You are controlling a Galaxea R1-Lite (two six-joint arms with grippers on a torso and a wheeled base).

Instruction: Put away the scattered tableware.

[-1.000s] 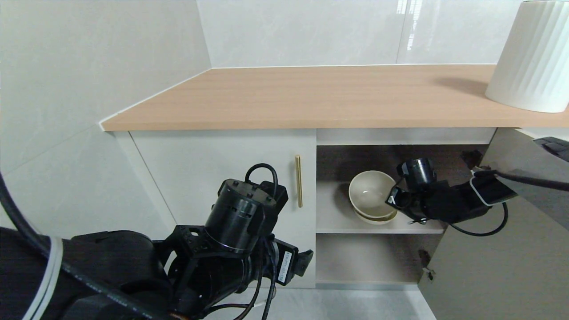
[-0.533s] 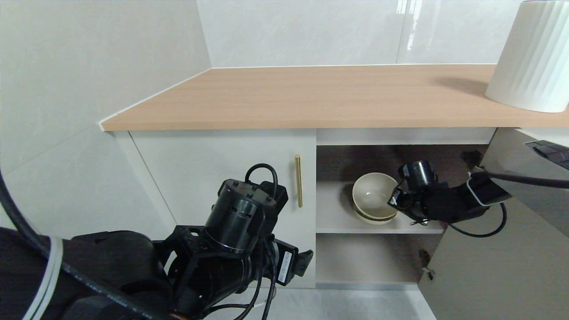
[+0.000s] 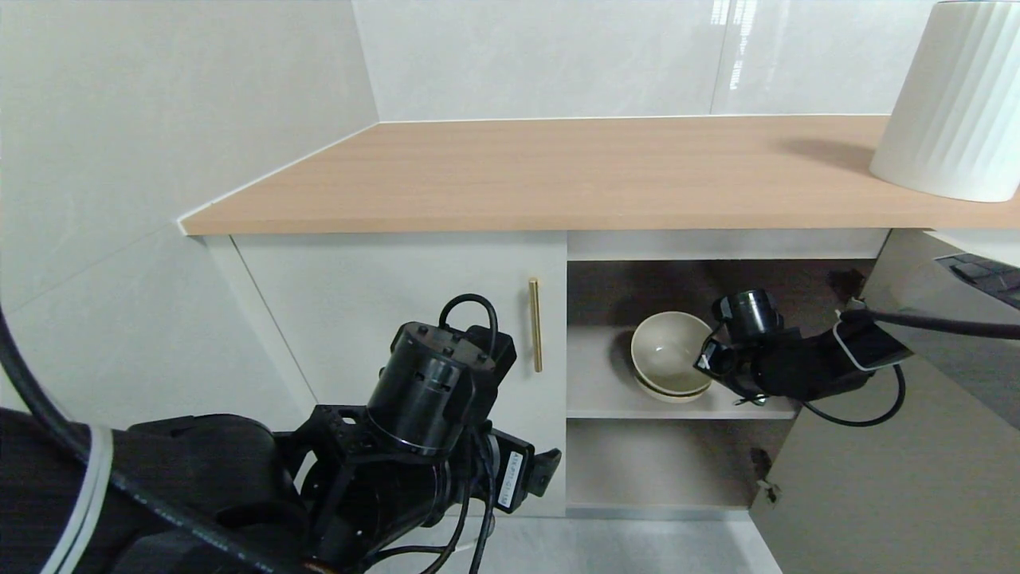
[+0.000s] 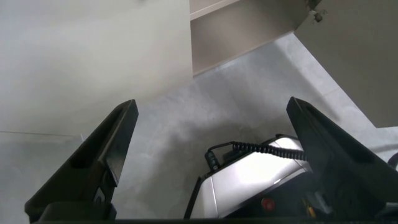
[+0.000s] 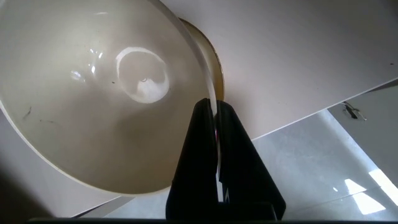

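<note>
Right gripper [image 5: 216, 107] clamped on rim of cream bowl [image 3: 666, 349]. I see bowl tilted, sitting over second dish [image 3: 676, 391] on upper cabinet shelf [image 3: 594, 387] (right door [image 3: 876, 478] swung open). Left gripper [image 4: 211, 104] spread wide, holding nothing, low over grey floor [image 4: 249, 93] beside closed door [image 3: 382, 279].

Cream bowl [image 3: 666, 349], glossy, empty, tilted toward cabinet front, rim pinched by right tool [image 5: 216, 134]; rests on 2nd bowl [image 3: 676, 392] (brownish rim) on upper shelf [image 3: 598, 383].
</note>
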